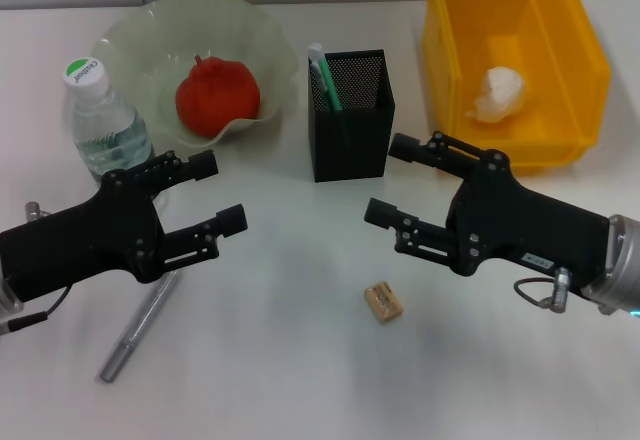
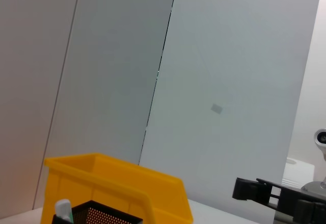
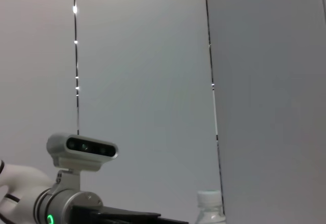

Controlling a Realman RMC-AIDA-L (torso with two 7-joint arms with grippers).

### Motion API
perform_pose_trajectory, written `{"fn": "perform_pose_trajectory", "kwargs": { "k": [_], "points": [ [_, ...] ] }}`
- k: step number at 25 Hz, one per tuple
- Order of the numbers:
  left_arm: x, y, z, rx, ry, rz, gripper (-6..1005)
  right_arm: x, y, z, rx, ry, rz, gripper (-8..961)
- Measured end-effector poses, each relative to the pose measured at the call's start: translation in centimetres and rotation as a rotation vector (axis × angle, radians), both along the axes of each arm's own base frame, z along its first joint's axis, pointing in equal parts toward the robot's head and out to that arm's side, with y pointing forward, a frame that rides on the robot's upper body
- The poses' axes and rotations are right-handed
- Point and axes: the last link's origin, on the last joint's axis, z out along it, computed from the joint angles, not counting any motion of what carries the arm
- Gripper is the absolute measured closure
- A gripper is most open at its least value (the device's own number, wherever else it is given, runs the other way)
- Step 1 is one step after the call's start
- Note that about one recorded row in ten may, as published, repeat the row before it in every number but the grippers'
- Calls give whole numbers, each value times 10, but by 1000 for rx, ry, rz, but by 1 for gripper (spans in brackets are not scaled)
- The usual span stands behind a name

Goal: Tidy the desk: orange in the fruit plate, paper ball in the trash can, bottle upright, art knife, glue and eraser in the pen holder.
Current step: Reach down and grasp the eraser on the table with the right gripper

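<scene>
The orange (image 1: 217, 96) lies in the pale-green fruit plate (image 1: 135, 35) at the back left. Beside the plate the bottle (image 1: 100, 120) stands upright. In the yellow trash can (image 1: 570, 70) at the back right rests the paper ball (image 1: 498, 94). A green-and-white stick, apparently the glue (image 1: 322, 75), leans inside the black mesh pen holder (image 1: 352, 130). The tan eraser (image 1: 383, 301) lies on the table in front of my right gripper (image 1: 388, 178), which is open and empty. My left gripper (image 1: 222, 191) is also open and empty, above the slim grey art knife (image 1: 140, 325).
The white desk (image 1: 300, 380) carries everything. The left wrist view shows the trash can (image 2: 117, 188), the pen holder's rim (image 2: 102, 216) and the right gripper's finger (image 2: 252, 189) against a grey wall. The bottle's cap (image 3: 210, 203) shows in the right wrist view.
</scene>
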Motion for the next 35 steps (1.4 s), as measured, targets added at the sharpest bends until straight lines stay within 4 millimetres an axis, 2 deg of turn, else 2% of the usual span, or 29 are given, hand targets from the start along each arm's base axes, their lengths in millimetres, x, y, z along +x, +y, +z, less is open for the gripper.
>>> {"fn": "perform_pose_trajectory", "kwargs": {
  "k": [7, 13, 14, 15, 18, 19, 20, 23, 24, 25, 28, 33, 34, 35],
  "points": [
    [-3, -2, 1, -1, 5, 8, 228, 6, -4, 1, -41, 21, -60, 261],
    [-3, 0, 0, 2, 11, 11, 228, -1, 10, 18, -255, 7, -106, 232],
    [-3, 1, 0, 2, 13, 11, 228, -12, 17, 25, -334, -62, -86, 232],
    [-3, 1, 0, 2, 13, 11, 228, -12, 17, 25, -334, -62, -86, 233],
    [-2, 1, -1, 3, 16, 9, 228, -33, 28, 31, -433, -228, -74, 233],
    [-2, 1, -2, 3, 16, 7, 228, -49, 34, 34, -492, -366, -92, 233],
    [-2, 1, -2, 3, 16, 7, 228, -49, 34, 34, -492, -366, -92, 233],
    [-1, 1, -3, 3, 16, 6, 228, -72, 46, 40, -517, -544, -119, 234],
    [-1, 0, -4, 3, 16, 7, 228, -86, 53, 43, -517, -633, -126, 234],
    [-1, 0, -4, 3, 16, 8, 228, -86, 53, 43, -517, -633, -126, 234],
    [-1, 0, -5, 2, 16, 7, 228, -107, 62, 47, -519, -755, -124, 234],
    [0, -1, -6, -4, 10, 1, 228, -131, 70, 40, -519, -964, -117, 235],
    [1, -2, -6, -6, 7, -2, 228, -135, 70, 33, -513, -1061, -91, 235],
    [1, -2, -7, -7, 6, -2, 228, -135, 70, 33, -513, -1061, -91, 235]
  ]
}}
